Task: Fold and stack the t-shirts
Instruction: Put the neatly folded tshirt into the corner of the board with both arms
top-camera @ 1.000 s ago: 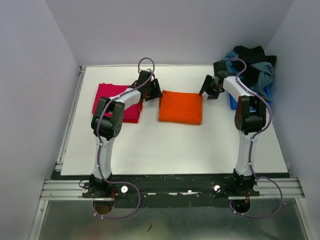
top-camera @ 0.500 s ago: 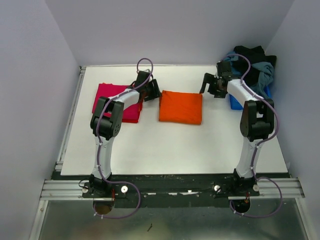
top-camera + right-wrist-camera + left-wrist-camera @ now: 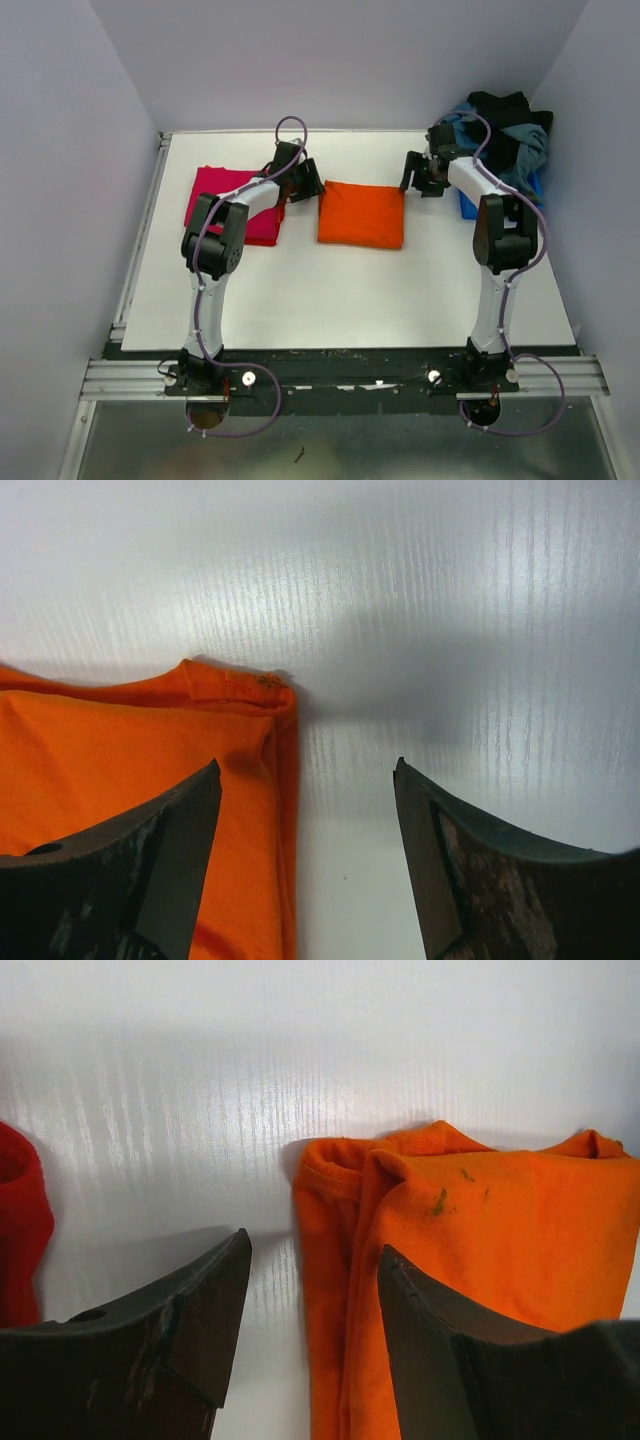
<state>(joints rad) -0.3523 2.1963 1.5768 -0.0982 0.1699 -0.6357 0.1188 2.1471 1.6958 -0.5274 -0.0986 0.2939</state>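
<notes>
The orange t-shirt [image 3: 361, 213] lies folded to a rectangle in the middle of the white table. The magenta-pink t-shirt [image 3: 232, 198] lies folded to its left, partly under the left arm. My left gripper [image 3: 309, 181] is open at the orange shirt's far left corner; in the left wrist view its jaws straddle the shirt's left edge [image 3: 330, 1290], and a red edge of the pink shirt [image 3: 18, 1220] shows at the left. My right gripper [image 3: 417, 177] is open at the far right corner; in the right wrist view the shirt's right edge [image 3: 255, 780] lies between its jaws.
A blue bin [image 3: 468, 200] heaped with dark and teal clothes [image 3: 505, 135] stands at the back right, right behind the right arm. A metal rail [image 3: 140, 240] runs along the table's left edge. Walls close in on both sides.
The right gripper lifted slightly away and came back to the orange shirt's far right corner. The left gripper and both shirts have stayed where they were.
</notes>
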